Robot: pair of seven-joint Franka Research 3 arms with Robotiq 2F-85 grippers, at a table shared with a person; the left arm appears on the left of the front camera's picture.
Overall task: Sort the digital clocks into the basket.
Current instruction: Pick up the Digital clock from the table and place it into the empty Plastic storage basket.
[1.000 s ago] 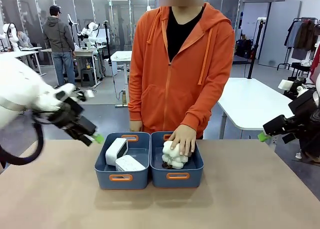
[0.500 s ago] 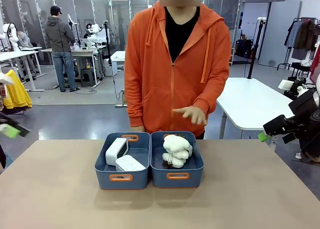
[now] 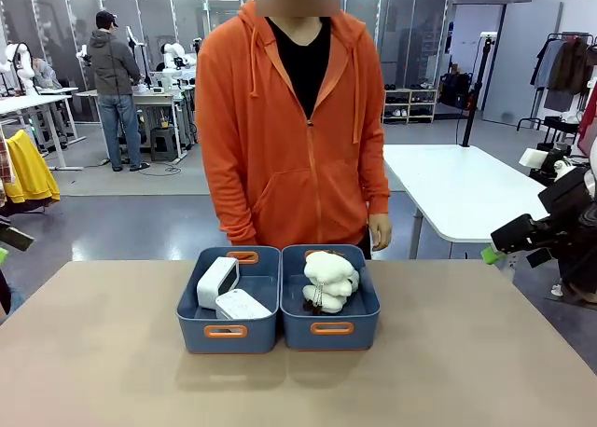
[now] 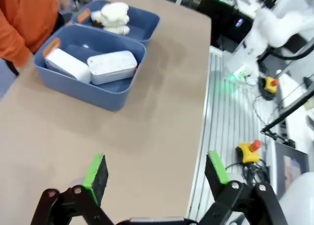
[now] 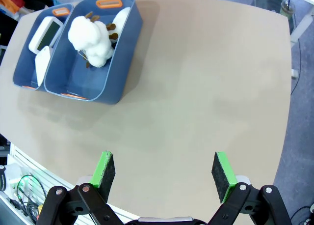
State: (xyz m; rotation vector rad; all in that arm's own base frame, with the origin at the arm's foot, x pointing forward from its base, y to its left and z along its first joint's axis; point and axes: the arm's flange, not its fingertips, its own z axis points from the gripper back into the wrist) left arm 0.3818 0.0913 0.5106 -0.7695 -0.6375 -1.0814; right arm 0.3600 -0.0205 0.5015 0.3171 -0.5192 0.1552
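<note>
Digital clocks: two, inside basket.
Plush toys: in tub touching basket.
Left gripper: jaws wide, empty.
Right gripper: jaws wide, empty.

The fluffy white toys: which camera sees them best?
The right wrist view. It looks down into the tub, so the fluffy toys show large, with brown bits. The front view shows them smaller and partly behind the tub's near wall. The left wrist view shows them small and far.
</note>
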